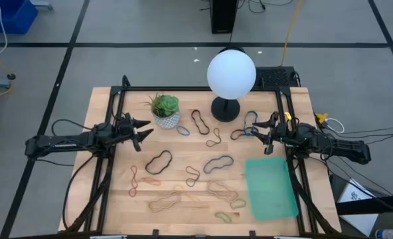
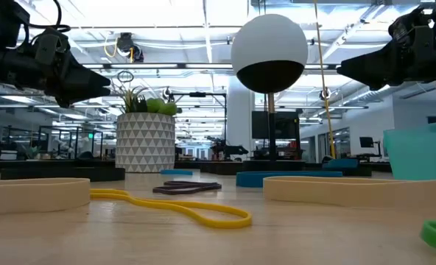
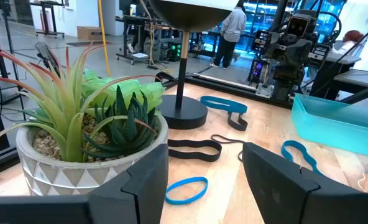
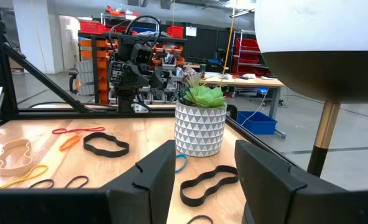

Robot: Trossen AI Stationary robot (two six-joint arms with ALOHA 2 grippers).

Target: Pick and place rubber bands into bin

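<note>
Several rubber bands lie flat and scattered on the wooden table: black ones [image 1: 159,160] [image 1: 218,163] [image 1: 200,121], a blue one [image 1: 183,131], a red one [image 1: 134,180], a tan one [image 1: 166,201] and a green one [image 1: 223,216]. The teal bin [image 1: 271,187] rests on the table at the near right, with no band showing in it. My left gripper [image 1: 145,131] hovers open and empty above the table left of the plant pot, the blue band [image 3: 186,190] just ahead of it. My right gripper [image 1: 261,133] hovers open and empty right of the lamp base, above blue and black bands [image 1: 249,121].
A white patterned plant pot [image 1: 165,110] stands at the far middle-left. A lamp with a white globe [image 1: 231,73] and a black base [image 1: 226,109] stands at the far middle. Black frame rails [image 1: 110,153] run along both sides of the table.
</note>
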